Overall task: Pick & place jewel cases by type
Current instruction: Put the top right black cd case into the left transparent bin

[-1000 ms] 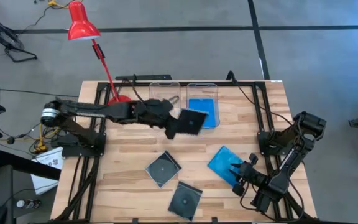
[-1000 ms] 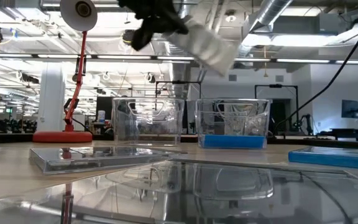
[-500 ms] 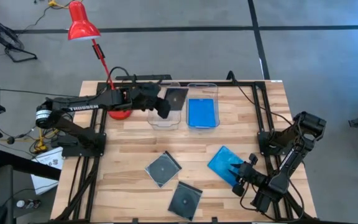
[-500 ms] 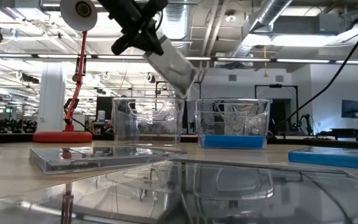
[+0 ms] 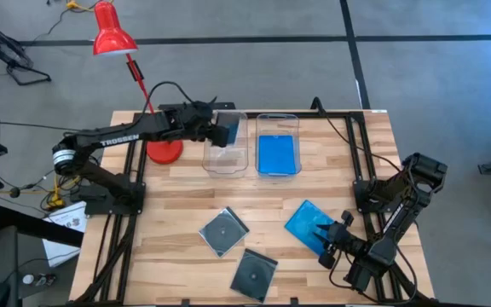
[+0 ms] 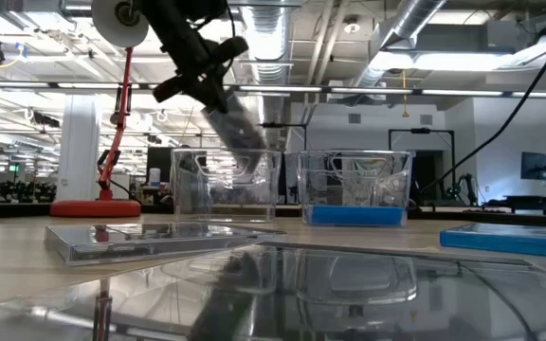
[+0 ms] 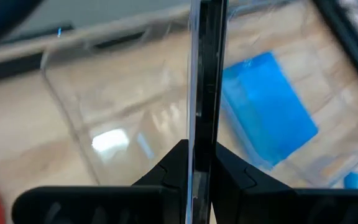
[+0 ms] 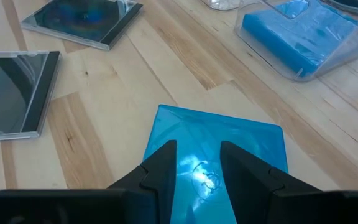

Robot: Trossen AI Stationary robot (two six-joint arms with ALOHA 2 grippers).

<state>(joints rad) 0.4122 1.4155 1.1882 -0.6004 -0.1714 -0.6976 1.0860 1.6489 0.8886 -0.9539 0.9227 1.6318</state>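
Clear jewel case [image 7: 202,74]: pinched edge-on in left gripper [image 7: 197,163], tilted above empty clear bin [image 5: 226,159] at table's far edge. Judged light, stiff, slick, crack-prone; best held by its rim. Disc contents not discernible. Right gripper [image 8: 194,163]: spread over blue jewel case [image 8: 219,146], near right corner.

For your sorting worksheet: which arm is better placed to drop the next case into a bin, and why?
The left. Its hand is shut on a clear case held on edge over the empty clear bin. The right hand is open, low over a blue case lying on the table.
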